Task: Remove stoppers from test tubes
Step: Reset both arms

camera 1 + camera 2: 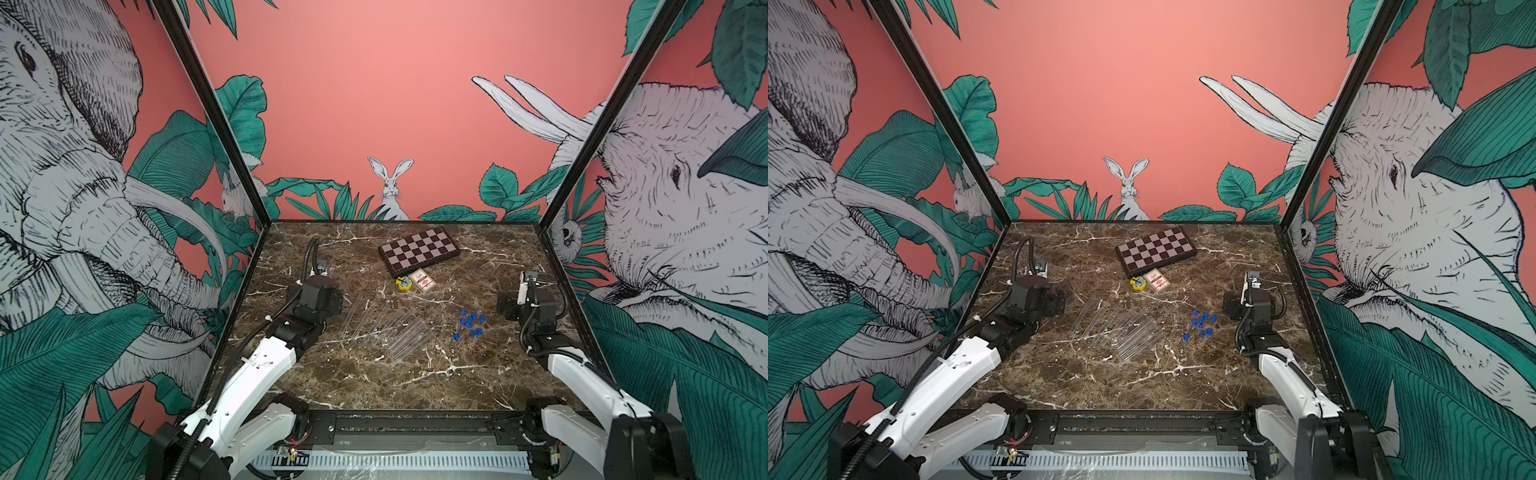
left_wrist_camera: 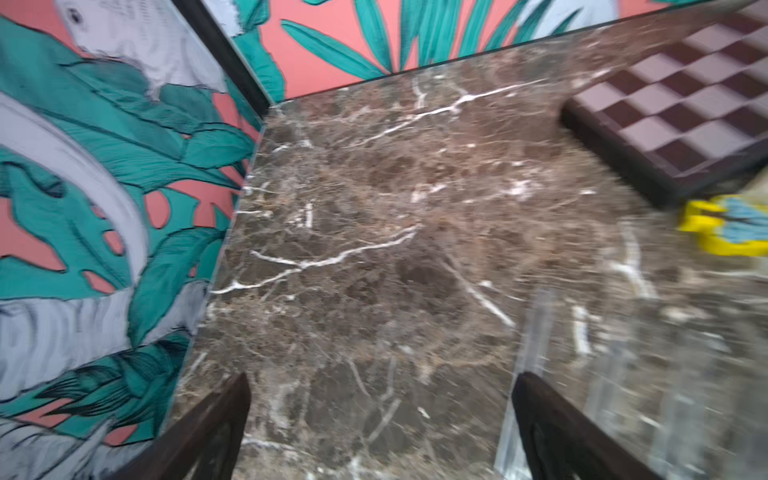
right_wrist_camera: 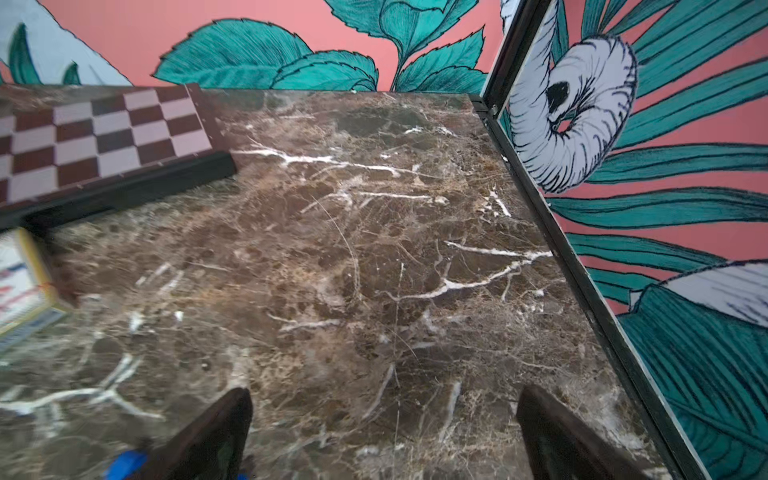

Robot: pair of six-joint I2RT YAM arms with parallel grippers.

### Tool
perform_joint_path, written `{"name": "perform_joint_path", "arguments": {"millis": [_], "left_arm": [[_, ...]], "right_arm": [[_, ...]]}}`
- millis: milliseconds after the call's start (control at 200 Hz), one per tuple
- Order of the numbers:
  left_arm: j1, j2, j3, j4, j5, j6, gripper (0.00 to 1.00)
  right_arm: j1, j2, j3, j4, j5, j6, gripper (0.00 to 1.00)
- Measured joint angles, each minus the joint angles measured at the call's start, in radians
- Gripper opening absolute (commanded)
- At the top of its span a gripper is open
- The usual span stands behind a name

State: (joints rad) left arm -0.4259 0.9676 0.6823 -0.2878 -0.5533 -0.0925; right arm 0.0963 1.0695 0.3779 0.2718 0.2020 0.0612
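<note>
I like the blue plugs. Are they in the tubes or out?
Out: the plugs lie together on the table, apart from the tubes.

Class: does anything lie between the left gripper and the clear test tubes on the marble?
Nothing visible does. The open left gripper is beside the test tubes, with only marble table between. The blue stoppers lie on the tubes' other side.

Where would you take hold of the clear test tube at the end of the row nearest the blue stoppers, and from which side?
Grip that end test tube around its middle, straight down from above, jaws across its width. It lies flat with its side toward the stoppers free, but neighbouring test tubes sit close along the other side, so that finger's gap looks tight.
</note>
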Motion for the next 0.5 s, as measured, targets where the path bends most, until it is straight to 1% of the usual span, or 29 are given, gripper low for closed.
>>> {"name": "perform_joint_path", "arguments": {"millis": [100, 170, 235, 290, 380, 500], "left_arm": [[0.044, 0.028, -0.081, 0.124, -0.021, 0.041, 0.99], [0.072, 0.076, -0.124, 0.211, -0.043, 0.062, 0.99], [0.092, 0.135, -0.151, 0.296, -0.069, 0.072, 0.99], [0.111, 0.194, -0.179, 0.382, -0.085, 0.087, 0.99], [0.133, 0.268, -0.212, 0.502, -0.088, 0.109, 0.99], [0.161, 0.373, -0.219, 0.670, -0.070, 0.148, 1.00]], "right_arm": [[-0.017, 0.151, -0.031, 0.140, -0.034, -0.023, 0.99], [-0.020, 0.245, -0.027, 0.227, -0.066, -0.043, 0.99], [-0.021, 0.285, -0.021, 0.277, -0.079, -0.063, 0.99], [-0.021, 0.318, -0.026, 0.362, -0.079, -0.071, 0.99], [-0.023, 0.397, -0.021, 0.476, -0.087, -0.088, 0.99], [-0.032, 0.458, -0.006, 0.494, -0.089, -0.092, 0.99]]}}
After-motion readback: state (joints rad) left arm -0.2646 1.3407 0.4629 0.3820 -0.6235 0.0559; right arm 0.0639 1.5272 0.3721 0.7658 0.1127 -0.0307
